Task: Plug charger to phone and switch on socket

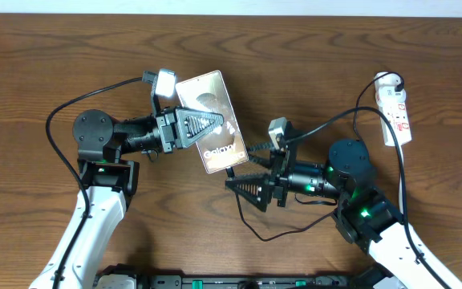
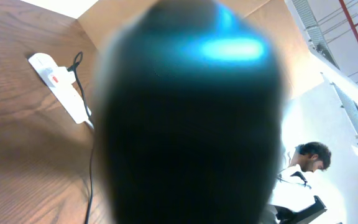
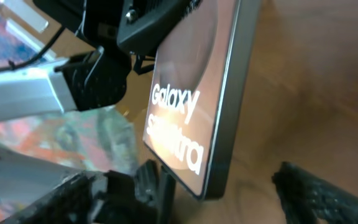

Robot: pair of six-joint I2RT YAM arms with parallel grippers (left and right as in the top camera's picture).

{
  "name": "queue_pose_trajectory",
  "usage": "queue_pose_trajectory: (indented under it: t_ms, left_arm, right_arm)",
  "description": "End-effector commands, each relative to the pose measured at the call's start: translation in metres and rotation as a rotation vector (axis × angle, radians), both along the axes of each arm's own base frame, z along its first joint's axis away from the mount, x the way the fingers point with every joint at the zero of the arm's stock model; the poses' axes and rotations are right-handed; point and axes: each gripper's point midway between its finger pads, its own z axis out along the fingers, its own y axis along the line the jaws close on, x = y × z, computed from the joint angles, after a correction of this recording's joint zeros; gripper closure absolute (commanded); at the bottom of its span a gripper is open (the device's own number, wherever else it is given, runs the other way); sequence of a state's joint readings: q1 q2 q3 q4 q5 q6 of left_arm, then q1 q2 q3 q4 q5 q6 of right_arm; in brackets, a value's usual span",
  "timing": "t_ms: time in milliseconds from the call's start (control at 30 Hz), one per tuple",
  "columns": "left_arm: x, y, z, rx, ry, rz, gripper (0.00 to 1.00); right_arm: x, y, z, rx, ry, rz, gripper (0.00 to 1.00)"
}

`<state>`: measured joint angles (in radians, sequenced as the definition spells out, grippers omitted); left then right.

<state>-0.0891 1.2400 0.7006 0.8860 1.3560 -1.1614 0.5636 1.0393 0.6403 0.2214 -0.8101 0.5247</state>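
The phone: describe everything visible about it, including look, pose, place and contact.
The phone is a flat rectangular slab with a grey, metallic-looking frame. Its lit brownish screen shows a pale rounded shape and white "Galaxy" lettering. It is mid-scene, tilted, and apparently lifted off the table. The left gripper is shut on it, clamped across the screen's middle. In the right wrist view a dark piece, possibly the charger plug, meets its lower edge; whether it is seated cannot be told.

Even light; large dark blur in left-wrist view.
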Motion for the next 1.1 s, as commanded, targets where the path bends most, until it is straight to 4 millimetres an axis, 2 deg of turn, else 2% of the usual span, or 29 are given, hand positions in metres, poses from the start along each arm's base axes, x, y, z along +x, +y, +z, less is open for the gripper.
queue_pose_trajectory:
  t_ms: [0,100,233,500,600,833,1067]
  left_arm:
    - [-0.003,-0.001,0.008,0.0,-0.042,-0.007,0.93]
    - [-0.003,-0.001,0.008,0.0,-0.042,-0.007,0.93]
    - [-0.003,-0.001,0.008,0.0,-0.042,-0.007,0.93]
    - [-0.003,-0.001,0.008,0.0,-0.041,-0.007,0.92]
    - [-0.003,-0.001,0.008,0.001,-0.035,-0.008,0.93]
    - [-0.003,-0.001,0.006,0.002,-0.023,-0.008,0.92]
    - [-0.003,-0.001,0.006,0.002,-0.024,-0.007,0.93]
  right_arm:
    - [-0.001,-0.004,0.016,0.022,-0.04,0.008,0.01]
    - [-0.003,-0.011,0.022,0.038,-0.053,0.024,0.01]
    - [0.005,-0.026,0.021,0.022,-0.041,-0.029,0.01]
    - [0.028,-0.052,-0.017,-0.114,0.032,-0.186,0.01]
    - [0.027,-0.053,-0.016,-0.115,0.023,-0.188,0.01]
    - [0.019,-0.061,0.003,-0.093,-0.033,-0.218,0.01]
    - [0.005,-0.074,-0.01,-0.176,-0.009,-0.289,0.01]
